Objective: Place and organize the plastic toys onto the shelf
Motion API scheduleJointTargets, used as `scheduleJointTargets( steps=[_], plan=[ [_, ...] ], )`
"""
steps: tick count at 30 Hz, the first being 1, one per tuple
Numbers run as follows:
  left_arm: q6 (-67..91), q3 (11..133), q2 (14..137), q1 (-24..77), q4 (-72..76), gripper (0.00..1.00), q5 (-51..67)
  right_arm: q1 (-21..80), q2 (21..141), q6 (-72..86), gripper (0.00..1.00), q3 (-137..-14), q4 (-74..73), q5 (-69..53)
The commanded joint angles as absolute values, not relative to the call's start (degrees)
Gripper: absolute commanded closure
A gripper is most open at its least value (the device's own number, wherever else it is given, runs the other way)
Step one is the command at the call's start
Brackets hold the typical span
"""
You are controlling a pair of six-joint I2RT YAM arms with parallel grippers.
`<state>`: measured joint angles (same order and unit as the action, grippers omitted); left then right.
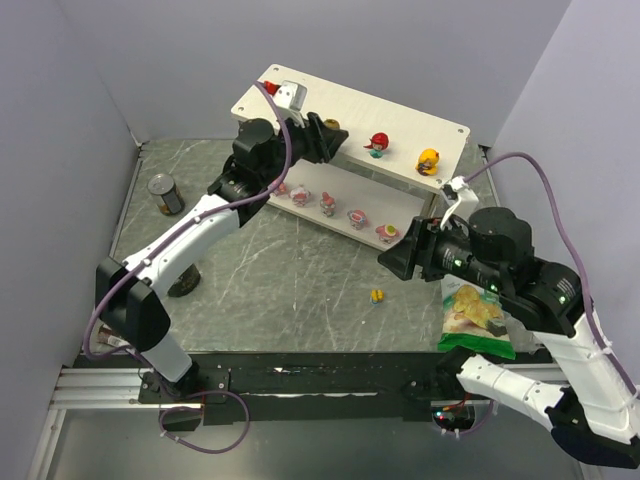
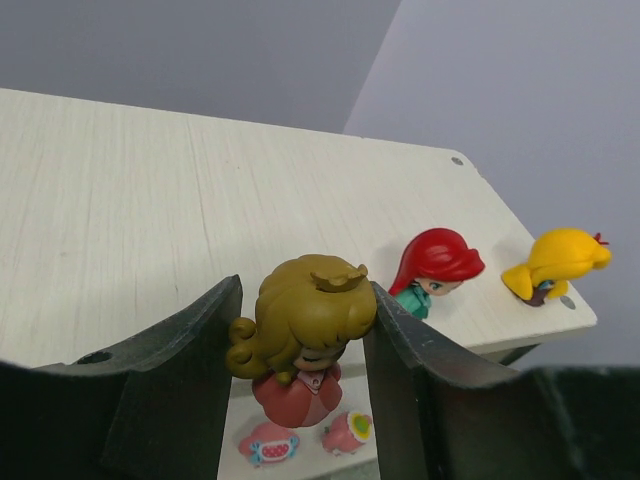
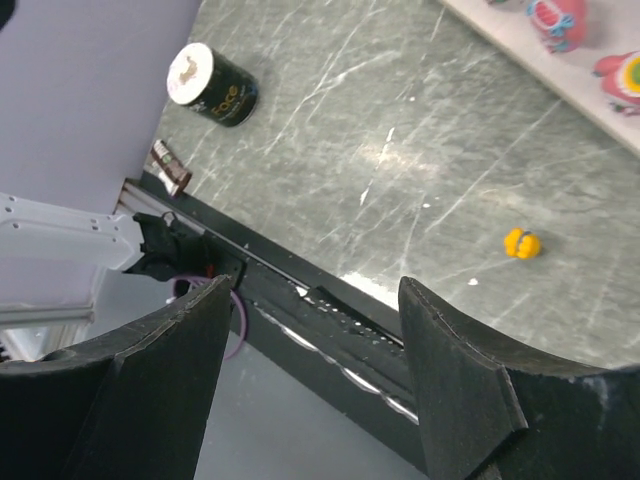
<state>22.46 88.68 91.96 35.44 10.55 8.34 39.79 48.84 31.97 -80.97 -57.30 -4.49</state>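
Nearly done: seven toys shelved, one in the claw, one loose

From overhead, the shelf [image 1: 345, 100] carries five pink-and-white toys [image 1: 328, 203] below, plus a red toy [image 1: 378, 144] and an orange-yellow toy [image 1: 429, 160] on top; a yellow toy [image 1: 376, 295] lies at its 6 o'clock. Left wrist: the left gripper [image 2: 300, 345] is clamped on the brown-haired figurine [image 2: 305, 325] over the top board. Right wrist: the right gripper [image 3: 315, 290] is spread wide, empty

Marbled worktop [image 1: 300, 290] boxed in by plain walls [image 1: 60, 90]
The grey-green veined worktop sits under soft, even light; the pale lavender walls rise along its left, far and right edges, and a black rail [image 1: 320, 377] runs along the near edge.
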Motion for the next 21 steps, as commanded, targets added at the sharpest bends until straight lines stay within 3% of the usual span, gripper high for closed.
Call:
scheduleJointTargets(
  steps=[1,21],
  plan=[
    [19.43,90.09,93.07,35.42,20.30,0.82,8.53,39.29,46.76,30.15,0.25,-80.77,-58.45,-1.41],
    [14.68,90.17,99.75,37.27,21.62,0.77,0.79,39.02,45.53,28.65,0.24,-81.12,-61.61,-0.26]
  ],
)
